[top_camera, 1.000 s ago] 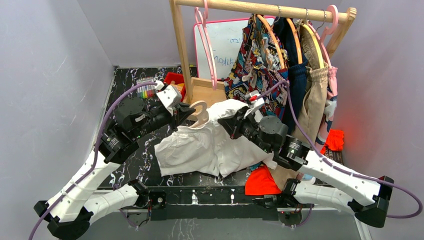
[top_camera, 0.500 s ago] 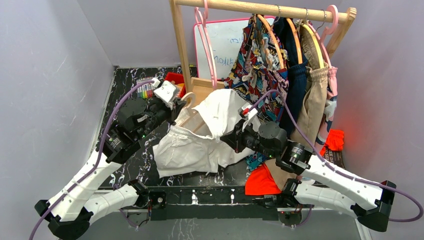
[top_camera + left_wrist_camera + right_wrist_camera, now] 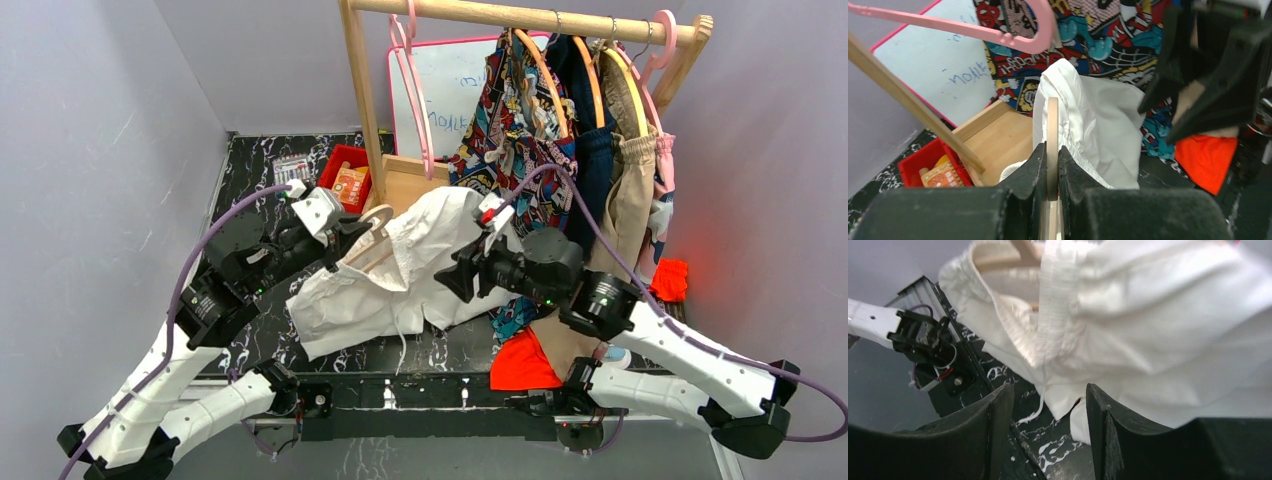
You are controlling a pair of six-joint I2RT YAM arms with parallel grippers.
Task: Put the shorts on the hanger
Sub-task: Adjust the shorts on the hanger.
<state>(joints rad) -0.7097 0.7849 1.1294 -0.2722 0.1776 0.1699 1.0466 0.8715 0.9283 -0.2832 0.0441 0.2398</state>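
Observation:
The white shorts hang bunched over the cream hanger, with their lower legs trailing on the black table. My left gripper is shut on the hanger, which shows edge-on between the jaws. The shorts lie just right of it. My right gripper is open, just right of the cloth, with nothing between its fingers. In the right wrist view the gathered waistband and drawstring of the shorts hang ahead of the jaws. A piece of the hanger shows inside the waist.
A wooden rack stands behind, with a pink hanger, a comic-print garment and tan shorts on it. A red tray and a whiteboard sit at the back. An orange-red cloth lies at the front right.
My right gripper lifted the shorts' waist over the hanger, then let go, opened and drew back. My left gripper shifted the hanger slightly left and toward the front.

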